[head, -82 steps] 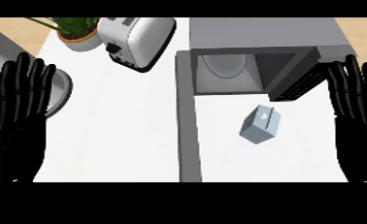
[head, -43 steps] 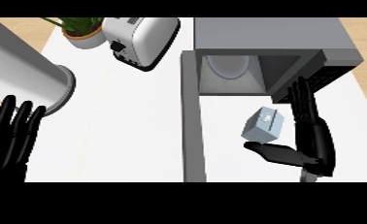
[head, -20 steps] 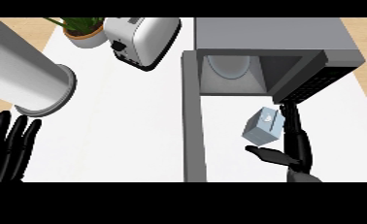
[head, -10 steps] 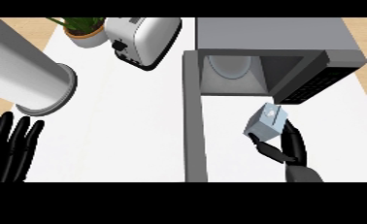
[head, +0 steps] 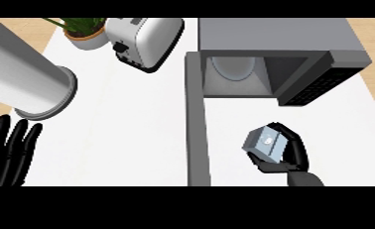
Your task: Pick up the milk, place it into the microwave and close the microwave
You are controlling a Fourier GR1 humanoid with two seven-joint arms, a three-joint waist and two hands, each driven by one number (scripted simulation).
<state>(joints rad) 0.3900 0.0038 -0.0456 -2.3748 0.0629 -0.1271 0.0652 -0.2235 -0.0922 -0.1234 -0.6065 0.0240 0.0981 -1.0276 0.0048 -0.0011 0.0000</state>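
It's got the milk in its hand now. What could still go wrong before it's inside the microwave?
The milk carton sits tilted in the right hand, so it might slip on the way. The microwave opening is narrow, and the carton could knock its frame or the open door standing alongside.

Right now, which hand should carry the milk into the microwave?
The right hand. Its fingers are already curled round the milk, just below the microwave's open cavity. The left hand rests open at the counter's far left edge.
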